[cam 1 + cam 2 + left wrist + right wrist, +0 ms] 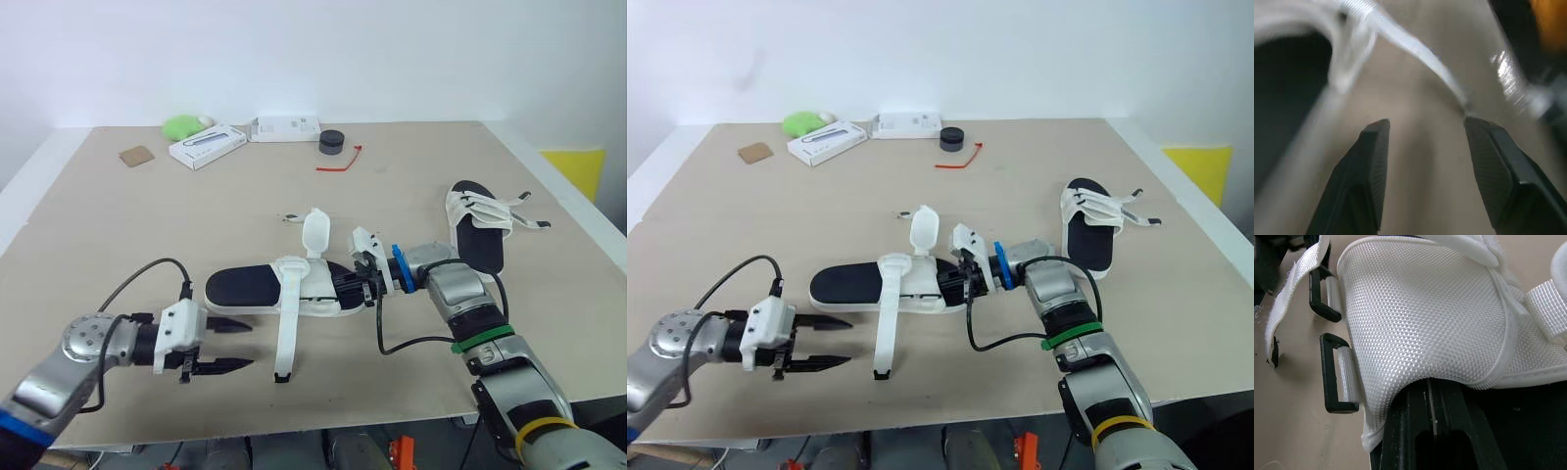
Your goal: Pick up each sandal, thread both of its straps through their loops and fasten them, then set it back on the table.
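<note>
- Head view: a black-soled sandal with white mesh straps (240,286) lies mid-worktop (118,225), both straps undone. One long white strap (285,343) hangs off its side, just ahead of the left pincer (250,345), which hovers partly open and empty. The right pincer (362,286) meets the sandal's end; its hold cannot be told. A second sandal of the same kind (477,230) sits well apart, to the right.
- Left wrist view: the blurred strap crosses beyond the spread fingers (1366,166).
- Right wrist view: two black plastic loops (1334,382) stand empty. Threading looks barely begun; next, likely, the left pincer must pinch the strap's tip and steer it loopward.
</note>
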You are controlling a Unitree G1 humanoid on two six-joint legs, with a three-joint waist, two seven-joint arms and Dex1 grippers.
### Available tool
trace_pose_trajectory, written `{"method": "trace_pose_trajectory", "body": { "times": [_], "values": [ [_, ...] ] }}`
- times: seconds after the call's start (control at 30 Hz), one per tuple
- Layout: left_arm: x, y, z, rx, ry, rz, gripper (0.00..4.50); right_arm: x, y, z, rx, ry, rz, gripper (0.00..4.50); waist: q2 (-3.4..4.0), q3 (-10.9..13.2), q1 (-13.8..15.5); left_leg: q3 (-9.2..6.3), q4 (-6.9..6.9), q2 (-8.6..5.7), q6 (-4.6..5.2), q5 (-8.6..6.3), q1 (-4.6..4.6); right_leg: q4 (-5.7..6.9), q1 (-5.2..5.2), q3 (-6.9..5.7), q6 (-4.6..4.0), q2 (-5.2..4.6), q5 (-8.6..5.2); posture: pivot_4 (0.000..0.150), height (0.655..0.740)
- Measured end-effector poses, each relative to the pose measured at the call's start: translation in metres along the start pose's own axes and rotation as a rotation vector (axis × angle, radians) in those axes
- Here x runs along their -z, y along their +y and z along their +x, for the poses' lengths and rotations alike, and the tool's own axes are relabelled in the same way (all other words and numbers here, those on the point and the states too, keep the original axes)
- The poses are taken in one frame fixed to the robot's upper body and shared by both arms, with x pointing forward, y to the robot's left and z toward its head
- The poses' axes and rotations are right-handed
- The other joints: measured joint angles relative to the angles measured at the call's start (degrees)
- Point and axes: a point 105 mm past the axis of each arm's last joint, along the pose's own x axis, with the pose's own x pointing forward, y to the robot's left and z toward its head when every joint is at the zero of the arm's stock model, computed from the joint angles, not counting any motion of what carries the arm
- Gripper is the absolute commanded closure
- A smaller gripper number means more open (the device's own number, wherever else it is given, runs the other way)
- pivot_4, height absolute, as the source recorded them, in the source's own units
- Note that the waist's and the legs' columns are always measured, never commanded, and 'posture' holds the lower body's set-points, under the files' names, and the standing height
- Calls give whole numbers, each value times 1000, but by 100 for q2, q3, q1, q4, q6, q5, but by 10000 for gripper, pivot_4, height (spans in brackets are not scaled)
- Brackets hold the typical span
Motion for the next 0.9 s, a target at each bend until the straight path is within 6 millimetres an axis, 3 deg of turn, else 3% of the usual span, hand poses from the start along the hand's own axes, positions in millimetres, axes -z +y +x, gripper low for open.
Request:
{"method": "trace_pose_trajectory", "body": {
  "times": [0.07, 0.17, 0.4, 0.57, 0.67, 0.83, 0.9],
  "values": [
    [0, -3, 8, -24, -4, -159, 20314, 0, 1, 1, 0, -1, -2, 45000, -8, -2, 3, 1, 2, 1, -1, -1, 0, -1, -2, 0, 0, 3, 0, 1500, 7400],
    [-1, -5, 20, -32, 18, -259, 20314, -1, 2, 1, -4, -2, -7, 45000, -12, -4, 13, 1, 2, 2, -2, -1, 0, -2, -4, -1, 1, 9, 0, 1500, 7400],
    [-6, -10, 49, 48, 46, -397, 20314, -1, 5, 1, -11, -2, -2, 45000, -16, -8, 18, 2, 1, 2, -14, -10, -1, -2, -2, -1, 5, 14, -16, 1500, 7400],
    [-9, -14, 56, 150, 87, -444, 20314, 0, 5, 0, -6, 0, -1, 45000, -17, -9, 22, 3, 6, 0, -15, -11, -2, -3, 2, 0, 7, 13, -18, 1500, 7400],
    [-9, -15, 58, 182, 88, -456, 27575, -1, 5, 0, -6, 1, 3, 45000, -17, -9, 22, 2, 6, 1, -16, -12, -1, -3, 1, -1, 7, 14, -18, 1500, 7400],
    [-7, -14, 59, 185, 88, -453, 44299, 0, 5, -1, 1, 4, 3, 45000, -18, -9, 30, 2, 7, 0, -17, -12, -2, -4, 3, -1, 9, 13, -19, 1500, 7400],
    [-9, -12, 59, 180, 75, -455, 44299, 0, 6, -1, 6, 3, 1, 45000, -18, -9, 35, 2, 6, 0, -17, -12, -3, -4, 3, -1, 9, 13, -19, 1500, 7400]
  ]
}}
